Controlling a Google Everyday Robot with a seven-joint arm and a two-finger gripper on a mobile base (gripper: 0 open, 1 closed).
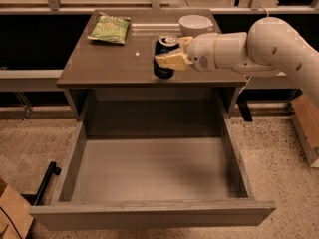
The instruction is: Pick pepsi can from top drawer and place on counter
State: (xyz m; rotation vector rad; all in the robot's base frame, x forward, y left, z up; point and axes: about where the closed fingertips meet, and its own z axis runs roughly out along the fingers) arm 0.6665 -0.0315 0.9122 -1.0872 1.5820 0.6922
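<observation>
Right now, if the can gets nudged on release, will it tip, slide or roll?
The can stands upright in the gripper, which is shut around its middle; tall and narrow, it would probably tip if nudged high. Once on its side it would likely roll, and the front edge of the counter is close. The glossy top may let it slide.
</observation>
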